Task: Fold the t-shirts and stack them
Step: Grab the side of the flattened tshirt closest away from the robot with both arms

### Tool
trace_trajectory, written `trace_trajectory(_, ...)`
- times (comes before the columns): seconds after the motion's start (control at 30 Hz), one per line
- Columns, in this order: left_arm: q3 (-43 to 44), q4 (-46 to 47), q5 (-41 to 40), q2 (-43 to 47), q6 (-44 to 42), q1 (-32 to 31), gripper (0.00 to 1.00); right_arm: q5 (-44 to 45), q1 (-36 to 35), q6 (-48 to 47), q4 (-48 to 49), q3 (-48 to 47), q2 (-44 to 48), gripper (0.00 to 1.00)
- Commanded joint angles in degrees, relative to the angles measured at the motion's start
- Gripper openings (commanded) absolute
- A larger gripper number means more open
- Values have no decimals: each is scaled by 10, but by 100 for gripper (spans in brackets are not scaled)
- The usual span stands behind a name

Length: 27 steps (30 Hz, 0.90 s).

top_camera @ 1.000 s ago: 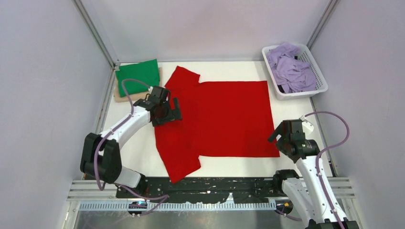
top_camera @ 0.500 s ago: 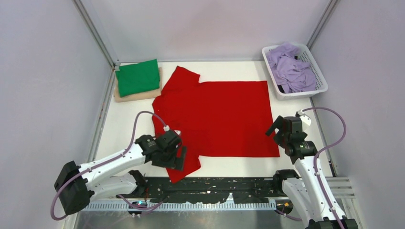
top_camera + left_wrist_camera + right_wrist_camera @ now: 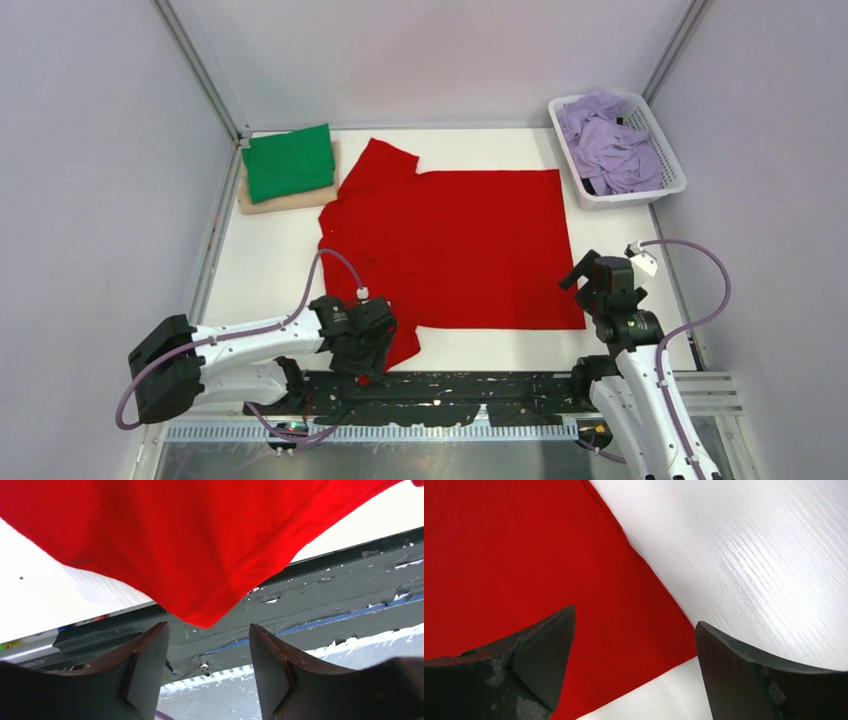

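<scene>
Left gripper point(image 3: 207, 630) swung back nearward, jaws parted and empty, sleeve tip point(image 3: 202, 619) of red t-shirt point(image 3: 470, 245) just ahead between them, so left arm is nearer; right gripper point(image 3: 635, 620), parted too, hangs over hem corner point(image 3: 674, 640).

Red t-shirt point(image 3: 455, 245) spread flat; green t-shirt point(image 3: 289, 163) folded atop beige t-shirt point(image 3: 270, 204); lavender t-shirts point(image 3: 605, 145) crumpled far right

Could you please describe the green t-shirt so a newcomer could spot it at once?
Go to the far left corner of the white table, across from the basket of lavender shirts. Two folded shirts are stacked there; the green t-shirt is the top one, lying on the beige one, unlike the red t-shirt spread flat mid-table.
</scene>
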<state>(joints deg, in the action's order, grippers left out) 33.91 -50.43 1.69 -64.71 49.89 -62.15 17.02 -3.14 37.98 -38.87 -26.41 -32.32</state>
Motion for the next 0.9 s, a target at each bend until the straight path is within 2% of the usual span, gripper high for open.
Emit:
trace_trajectory(0.0, -1, 45, -7, -16, 15, -2, 61, 10, 3, 21, 26, 5, 7, 96)
trace_trajectory(0.13, -14, 53, -12, -41, 24, -3, 58, 8, 3, 30, 12, 7, 15, 96)
trace_trajectory(0.3, -12, 42, -42, -64, 21, -2, 46, 18, 4, 69, -12, 6, 41, 96)
trace_trajectory(0.4, -7, 43, -45, -79, 17, -1, 26, 49, 5, 102, -58, 2, 60, 97)
trace_trajectory(0.47, -2, 42, -47, -84, 17, -1, 3, 53, 6, 130, -70, 7, 73, 98)
trace_trajectory(0.5, 1, 39, -50, -83, 18, -1, 0, 48, 6, 139, -72, 9, 76, 98)
trace_trajectory(0.67, 8, 15, -62, -47, 19, -1, 0, 22, 6, 170, -89, 28, 60, 98)
trace_trajectory(0.77, 6, 8, -52, -24, 23, -1, 0, 7, 6, 164, -102, 27, 41, 85)
trace_trajectory(0.87, -4, 12, -42, -8, 29, -1, 0, -12, 6, 168, -100, 44, 36, 79)
